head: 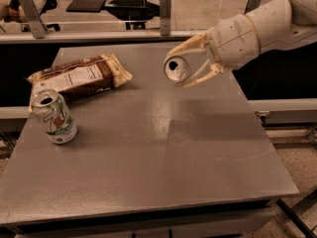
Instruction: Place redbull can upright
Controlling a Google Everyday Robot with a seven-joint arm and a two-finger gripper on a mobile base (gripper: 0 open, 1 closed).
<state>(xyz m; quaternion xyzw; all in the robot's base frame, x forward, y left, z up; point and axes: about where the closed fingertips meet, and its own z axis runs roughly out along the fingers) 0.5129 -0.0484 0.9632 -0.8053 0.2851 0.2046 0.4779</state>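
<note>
Hand: my hand (176, 70) hangs above the back right part of the bench (163, 172), its two fingers pinching the redbull can (177, 67) from either side.
Redbull can: in my grip and off the bench, lying sideways, silver top (opening showing) turned toward the camera.
Green can (54, 117): upright near the left edge, well apart from my hand.
Bag (79, 76): brown, lying flat at the back left, just behind the green can.
In the way: both sit well to the left of my hand.
</note>
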